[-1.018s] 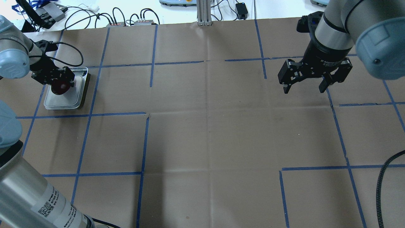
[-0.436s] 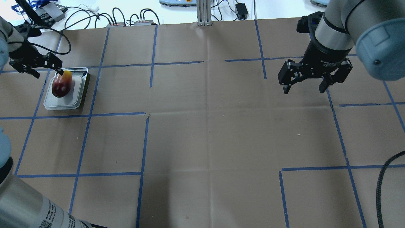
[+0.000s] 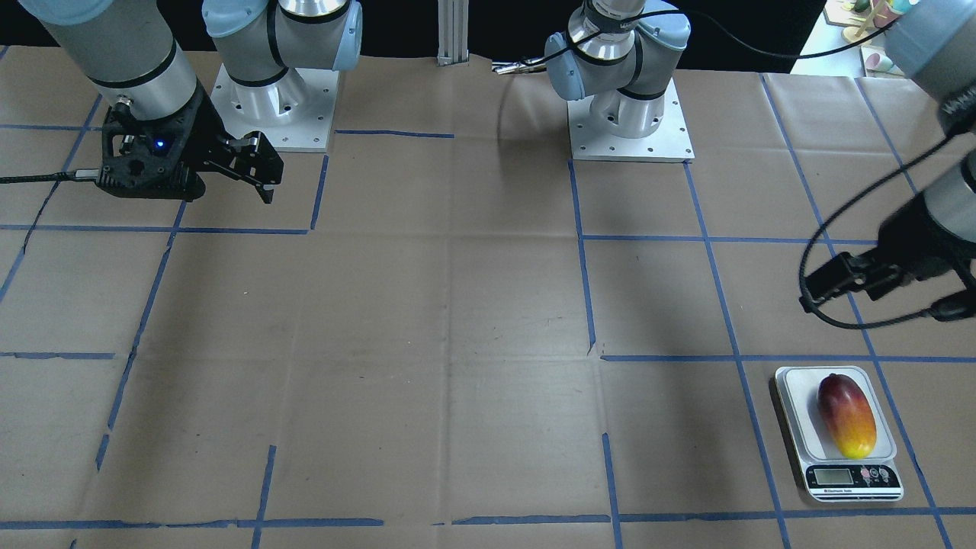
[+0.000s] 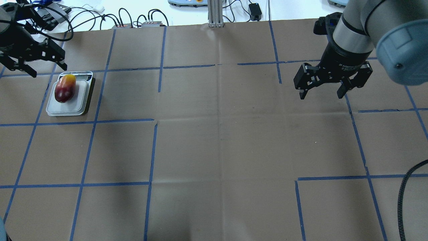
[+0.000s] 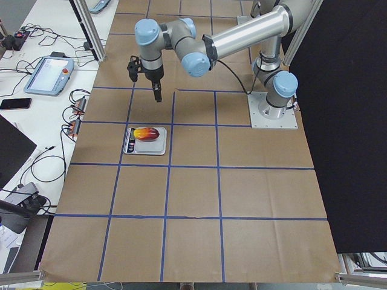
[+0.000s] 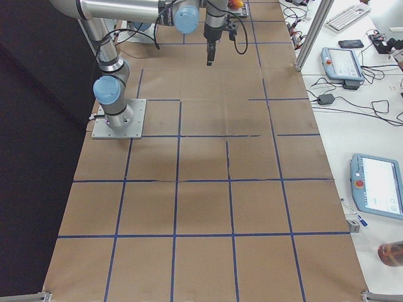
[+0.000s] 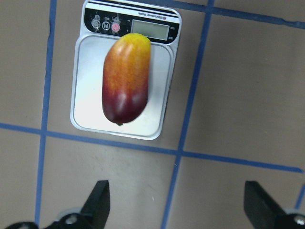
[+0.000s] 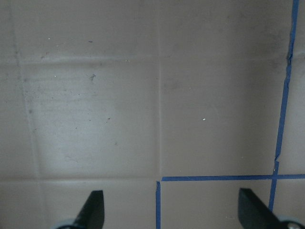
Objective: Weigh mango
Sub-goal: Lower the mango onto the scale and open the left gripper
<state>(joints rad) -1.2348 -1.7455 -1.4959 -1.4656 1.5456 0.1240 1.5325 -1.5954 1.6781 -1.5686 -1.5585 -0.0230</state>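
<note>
The mango (image 4: 65,88) lies lengthwise on the white scale (image 4: 82,98) at the table's far left, its yellow end toward the display. It also shows in the front view (image 3: 846,415) and the left wrist view (image 7: 126,76), on the scale there too (image 3: 797,415) (image 7: 159,95). My left gripper (image 4: 49,69) is open and empty, raised above and beyond the scale, clear of the mango; its fingertips (image 7: 97,205) frame bare paper. My right gripper (image 4: 321,95) is open and empty, hovering over the far right of the table.
Brown paper with a blue tape grid covers the table. Cables and small boxes (image 4: 133,20) and an aluminium post (image 4: 215,13) stand beyond the far edge. A black hose (image 4: 406,190) hangs at the right edge. The arm bases (image 3: 629,114) sit at the robot's side.
My left gripper let go of the mango, opened and moved up and away to the far left. The mango now lies free on the scale. The right arm has not moved.
</note>
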